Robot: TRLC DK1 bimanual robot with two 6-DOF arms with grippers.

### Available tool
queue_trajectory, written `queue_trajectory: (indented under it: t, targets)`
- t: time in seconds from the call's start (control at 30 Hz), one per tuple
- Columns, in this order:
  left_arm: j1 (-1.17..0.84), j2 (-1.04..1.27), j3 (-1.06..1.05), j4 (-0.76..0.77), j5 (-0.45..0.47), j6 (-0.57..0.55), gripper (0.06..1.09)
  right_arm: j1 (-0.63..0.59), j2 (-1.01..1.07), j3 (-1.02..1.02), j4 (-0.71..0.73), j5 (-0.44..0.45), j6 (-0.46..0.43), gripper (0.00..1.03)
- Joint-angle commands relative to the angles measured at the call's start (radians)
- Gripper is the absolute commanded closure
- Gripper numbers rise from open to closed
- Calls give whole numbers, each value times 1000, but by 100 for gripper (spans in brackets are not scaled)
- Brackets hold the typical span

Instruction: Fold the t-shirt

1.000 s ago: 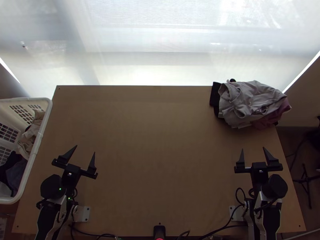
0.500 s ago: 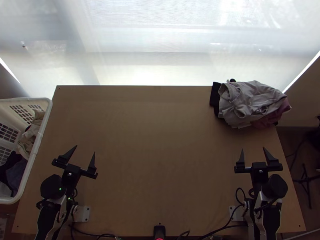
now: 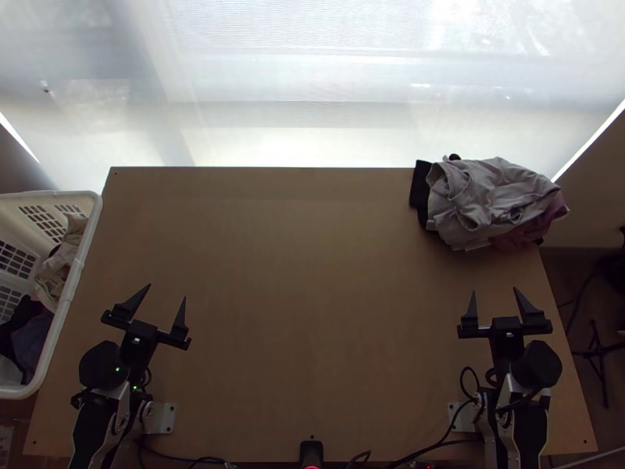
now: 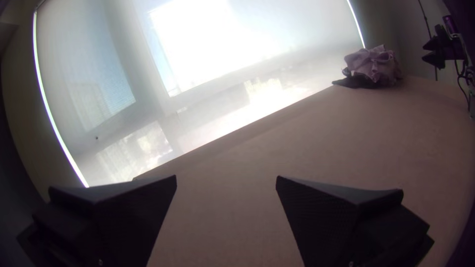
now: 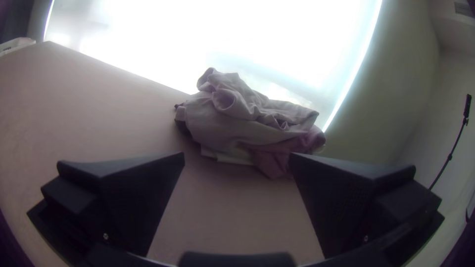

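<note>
In the top view my left gripper stands open over the table's left part, with nothing between its fingers. My right gripper is likewise open and empty, a short way below a bunched heap of clothes at the far right corner. Light grey cloth lies on top of the heap, with pinkish and black cloth under it; which piece is the t-shirt I cannot tell. The left wrist view has the left gripper and, far off, the heap. In the right wrist view the heap lies beyond the right gripper.
A white basket holding several clothes stands against the table's left edge. The bare wooden table top stretches between the arms. Cables run along the near edge beside a small black device. A blind hangs behind the table.
</note>
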Motion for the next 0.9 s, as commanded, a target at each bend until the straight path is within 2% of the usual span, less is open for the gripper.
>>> queue_trajectory:
  t: [0.0,0.33,0.43,0.6,0.7,0.83,0.87]
  targets:
    - [0,0,0,0,0,0,11,0,0,0,-1,0,0,5]
    - [0,0,0,0,0,0,11,28,0,0,0,-1,2,5]
    - [-29,0,0,0,0,-72,11,28,0,0,0,-1,2,5]
    - [-37,-1,0,0,2,-70,11,28,0,0,0,-1,2,5]
    - [-69,-1,0,-3,30,-57,11,94,2,0,-6,-35,13,5]
    - [-78,-1,0,-1,30,-63,11,172,0,0,-1,-29,5,5]
    - [-81,-1,0,-1,30,-67,11,155,-1,0,4,-14,2,5]
